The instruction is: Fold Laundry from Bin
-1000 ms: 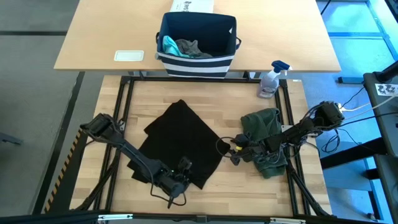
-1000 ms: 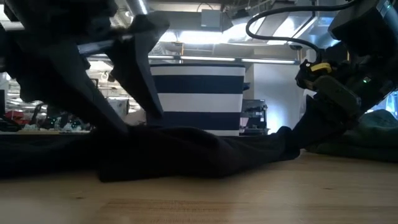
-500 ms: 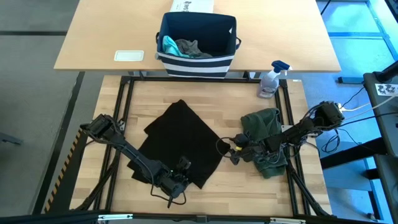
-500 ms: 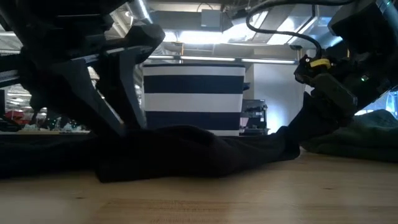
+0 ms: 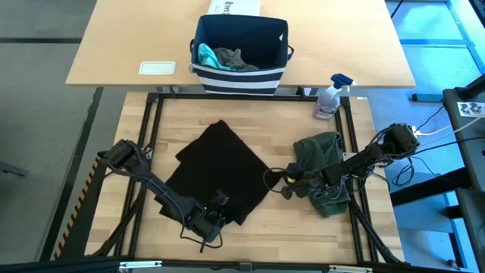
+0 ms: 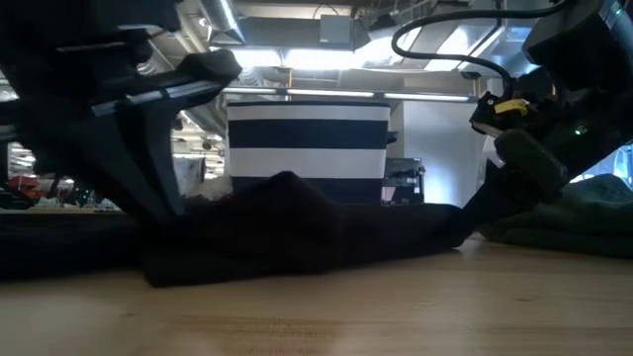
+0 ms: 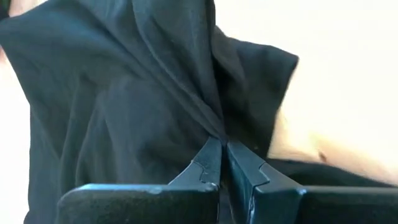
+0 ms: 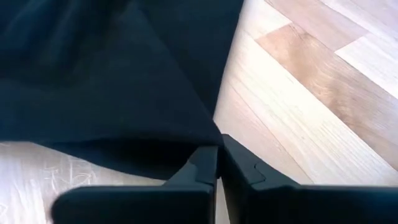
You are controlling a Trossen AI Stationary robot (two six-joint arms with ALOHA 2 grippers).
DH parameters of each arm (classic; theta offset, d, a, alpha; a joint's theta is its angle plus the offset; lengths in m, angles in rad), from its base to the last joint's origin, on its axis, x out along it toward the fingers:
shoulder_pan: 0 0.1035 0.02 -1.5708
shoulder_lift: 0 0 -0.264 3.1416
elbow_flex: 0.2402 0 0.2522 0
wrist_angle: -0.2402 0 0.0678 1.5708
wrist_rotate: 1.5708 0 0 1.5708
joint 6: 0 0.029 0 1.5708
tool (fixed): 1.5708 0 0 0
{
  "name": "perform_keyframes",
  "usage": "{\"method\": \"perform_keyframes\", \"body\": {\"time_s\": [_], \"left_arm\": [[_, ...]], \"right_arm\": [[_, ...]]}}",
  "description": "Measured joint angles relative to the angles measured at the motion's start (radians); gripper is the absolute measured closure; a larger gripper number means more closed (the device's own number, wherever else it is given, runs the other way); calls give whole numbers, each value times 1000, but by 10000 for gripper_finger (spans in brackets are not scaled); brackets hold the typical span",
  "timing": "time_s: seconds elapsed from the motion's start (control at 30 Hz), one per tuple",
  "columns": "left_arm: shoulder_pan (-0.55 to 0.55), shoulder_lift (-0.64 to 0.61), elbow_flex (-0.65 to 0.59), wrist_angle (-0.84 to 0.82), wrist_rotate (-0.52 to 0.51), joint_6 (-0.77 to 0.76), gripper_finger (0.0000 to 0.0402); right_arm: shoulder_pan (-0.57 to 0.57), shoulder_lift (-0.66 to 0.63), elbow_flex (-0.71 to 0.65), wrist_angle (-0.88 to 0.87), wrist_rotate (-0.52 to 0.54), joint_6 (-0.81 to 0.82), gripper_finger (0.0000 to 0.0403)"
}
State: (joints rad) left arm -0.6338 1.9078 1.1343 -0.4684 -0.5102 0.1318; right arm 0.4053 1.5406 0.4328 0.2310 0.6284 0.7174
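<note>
Left claw: the left gripper (image 7: 221,146) is pinched tight on the black shirt (image 5: 220,174), low in the middle of the high view.
Right claw: the right gripper (image 8: 219,152) is closed on the shirt's right corner.
How to do it well: I think both should lift together, slowly, so the cloth stays flat.
Bin: the bin (image 5: 241,72) sits at top middle.
Count: one black shirt, one green piece (image 5: 322,155), two pieces in the bin, one spray bottle (image 5: 331,95).

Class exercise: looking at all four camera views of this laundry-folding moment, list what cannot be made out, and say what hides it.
- Bin contents: high view shows only teal and grey scraps; its walls hide the rest.
- Olive-green piece: the right arm crosses it, high view.
- Black T-shirt: low view shows only an edge-on heap.
- White box: cut off by the frame edge.
</note>
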Motion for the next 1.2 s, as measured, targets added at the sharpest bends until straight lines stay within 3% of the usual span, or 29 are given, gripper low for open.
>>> {"method": "perform_keyframes", "body": {"time_s": [0.17, 0.37, 0.7, 0.87, 1.03, 1.2], "left_arm": [[-19, -13, 0, -64, -10, -38, 400], [-29, -41, 0, -185, -31, -95, 401], [-28, -126, 0, -245, -80, -104, 401], [-28, -142, 0, -272, -83, -99, 401], [-31, -169, 0, -304, -81, -101, 401], [-44, -219, 1, -308, -80, -103, 401]], "right_arm": [[0, 0, 0, 0, -4, 9, 393], [1, 0, 2, 4, -83, 23, 389], [1, 0, 41, 4, -226, -12, 392], [10, 0, 66, 1, -324, -16, 327], [44, -8, 85, -40, -277, -23, 252], [74, -44, 101, -145, -208, -23, 212]]}}
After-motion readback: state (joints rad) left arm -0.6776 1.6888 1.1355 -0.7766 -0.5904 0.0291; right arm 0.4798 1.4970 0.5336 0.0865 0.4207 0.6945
